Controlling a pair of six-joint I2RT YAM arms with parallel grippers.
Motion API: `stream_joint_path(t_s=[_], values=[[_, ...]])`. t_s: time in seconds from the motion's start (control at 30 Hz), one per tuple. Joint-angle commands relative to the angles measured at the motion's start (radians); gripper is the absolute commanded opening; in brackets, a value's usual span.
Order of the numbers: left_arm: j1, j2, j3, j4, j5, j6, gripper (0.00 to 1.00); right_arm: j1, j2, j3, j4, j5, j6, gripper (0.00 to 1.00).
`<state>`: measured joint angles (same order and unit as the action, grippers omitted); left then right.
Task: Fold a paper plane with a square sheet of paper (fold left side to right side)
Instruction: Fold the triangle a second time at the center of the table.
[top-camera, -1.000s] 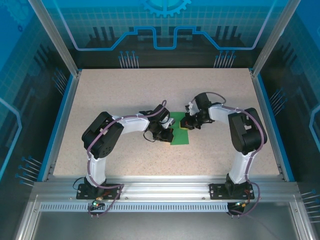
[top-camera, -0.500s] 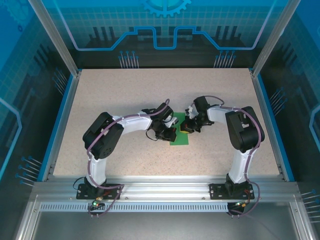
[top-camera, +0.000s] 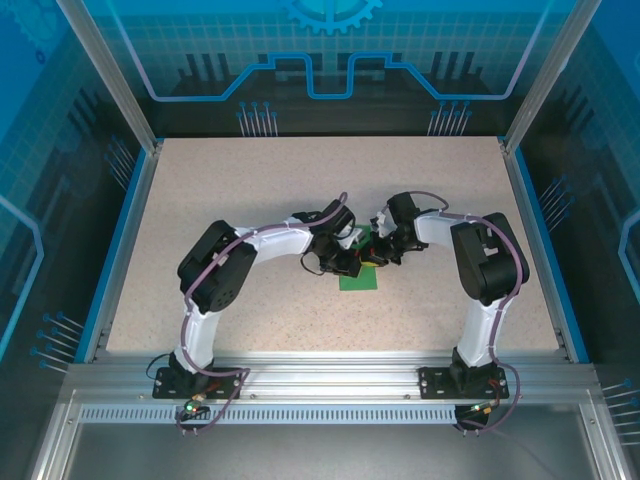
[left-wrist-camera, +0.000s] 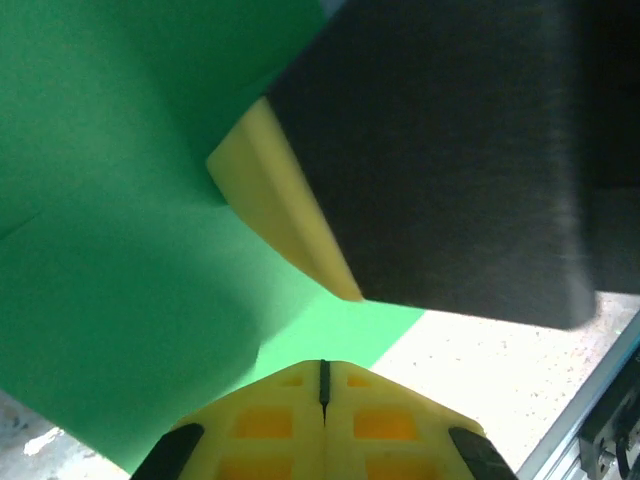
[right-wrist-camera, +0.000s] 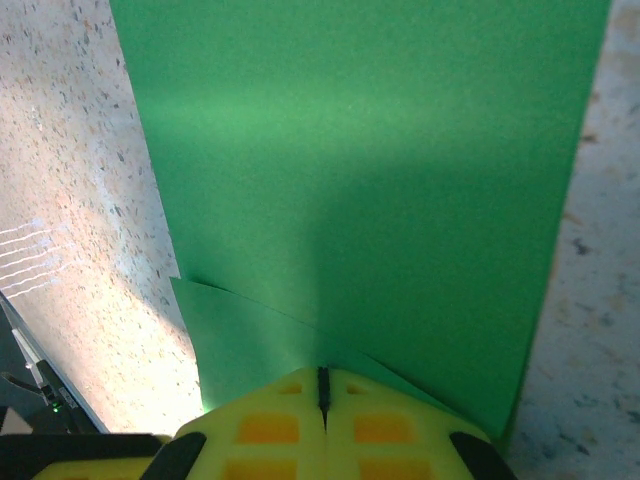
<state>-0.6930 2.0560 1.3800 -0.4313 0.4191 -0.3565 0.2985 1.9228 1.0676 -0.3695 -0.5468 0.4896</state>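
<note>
- One green sheet of paper (top-camera: 358, 282) is lying near the middle of the surface (top-camera: 250, 200), partly folded over.
- Two end effectors are meeting on it: the left end effector (top-camera: 349, 262) and the right end effector (top-camera: 373, 252), both pressed together, tips touching the paper.

left arm (top-camera: 215, 275) and right arm (top-camera: 487, 262): white links, bulky black joint housings, thin purple-grey cables (top-camera: 179, 330) looped alongside, black base plates (top-camera: 196, 381) low in the frame. the fingers (left-wrist-camera: 262, 425) are yellow plastic, moulded with square recesses.
</note>
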Motion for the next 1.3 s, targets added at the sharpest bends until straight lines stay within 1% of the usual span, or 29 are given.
stream_joint_path(t_s=[0.0,0.27,0.53,0.83,1.1,1.27], values=[[-0.002,0.027,0.034,-0.051,0.009,0.031,0.00,0.007,0.019,-0.007,-0.055,0.054,-0.004,0.00],[-0.002,0.033,0.015,-0.090,-0.024,0.035,0.00,0.006,0.015,0.000,-0.081,0.076,-0.019,0.00],[0.002,-0.017,-0.080,-0.078,-0.043,0.022,0.00,0.006,0.029,0.018,-0.109,0.090,-0.027,0.00],[0.014,-0.084,-0.197,-0.045,-0.036,-0.013,0.00,-0.002,0.034,0.019,-0.116,0.098,-0.032,0.00],[0.050,-0.151,-0.282,-0.034,-0.036,-0.026,0.00,-0.012,0.029,0.018,-0.109,0.095,-0.034,0.00],[0.077,-0.189,-0.303,-0.025,-0.023,-0.019,0.00,-0.011,-0.001,0.014,-0.069,0.054,-0.024,0.00]])
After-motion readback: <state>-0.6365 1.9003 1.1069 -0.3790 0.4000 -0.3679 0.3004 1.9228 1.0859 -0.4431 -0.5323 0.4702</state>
